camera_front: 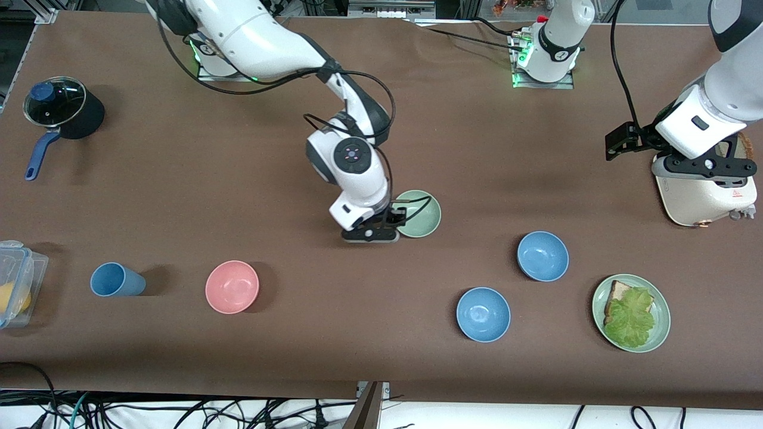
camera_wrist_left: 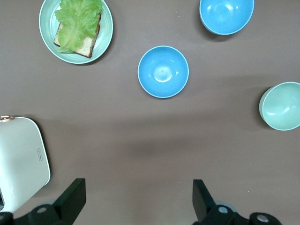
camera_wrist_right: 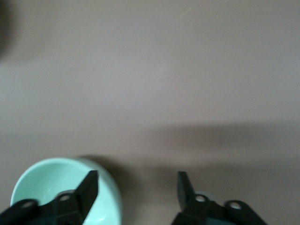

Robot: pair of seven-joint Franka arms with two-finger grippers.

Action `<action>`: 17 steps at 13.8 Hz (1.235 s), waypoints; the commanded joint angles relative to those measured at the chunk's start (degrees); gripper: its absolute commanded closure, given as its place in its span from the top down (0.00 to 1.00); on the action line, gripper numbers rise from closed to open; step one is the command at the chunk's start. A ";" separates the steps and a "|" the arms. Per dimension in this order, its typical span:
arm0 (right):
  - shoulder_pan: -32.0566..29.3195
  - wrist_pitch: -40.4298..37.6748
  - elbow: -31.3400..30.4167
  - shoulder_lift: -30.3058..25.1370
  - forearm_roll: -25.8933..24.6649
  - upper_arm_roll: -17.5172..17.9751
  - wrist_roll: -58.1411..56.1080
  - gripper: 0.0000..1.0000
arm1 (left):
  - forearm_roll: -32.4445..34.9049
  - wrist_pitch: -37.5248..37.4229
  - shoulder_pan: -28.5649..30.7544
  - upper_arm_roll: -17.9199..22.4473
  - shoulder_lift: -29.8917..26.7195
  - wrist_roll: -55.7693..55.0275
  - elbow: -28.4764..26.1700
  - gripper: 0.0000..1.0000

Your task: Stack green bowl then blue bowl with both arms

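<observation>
The pale green bowl (camera_front: 422,213) (camera_wrist_right: 47,183) (camera_wrist_left: 281,106) stands upright on the brown table near its middle. My right gripper (camera_wrist_right: 138,180) (camera_front: 381,229) is above the bowl's rim and open: one finger is over the bowl's inside, the other is outside over bare table. Two blue bowls stand toward the left arm's end, one (camera_front: 542,255) (camera_wrist_left: 163,71) farther from the front camera than the other (camera_front: 483,314) (camera_wrist_left: 226,14). My left gripper (camera_wrist_left: 138,187) hangs open and empty above the table beside the toaster (camera_front: 703,193), where the left arm waits.
A green plate (camera_front: 661,325) with bread and lettuce lies near the blue bowls. A pink bowl (camera_front: 232,286), a blue cup (camera_front: 116,280) and a plastic box (camera_front: 15,292) stand toward the right arm's end. A black lidded pot (camera_front: 62,110) stands farther from the front camera.
</observation>
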 commanded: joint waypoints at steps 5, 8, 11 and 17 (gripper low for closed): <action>-18.79 -22.32 -12.51 -28.19 6.58 1.09 -19.10 1.00 | -0.62 -1.35 0.08 0.06 0.60 -0.15 1.64 1.00; -20.47 -28.56 -21.13 -40.07 6.67 -3.20 -24.72 1.00 | -0.62 -1.35 0.00 0.06 0.60 -0.15 1.64 1.00; -20.47 -32.87 -22.57 -43.88 6.58 -7.59 -29.89 1.00 | -0.62 -1.35 0.09 0.06 0.60 -0.15 1.64 1.00; -29.57 -33.94 -22.13 -43.79 5.70 -1.93 -34.47 1.00 | -0.62 -1.43 0.09 0.06 0.60 -0.15 1.64 1.00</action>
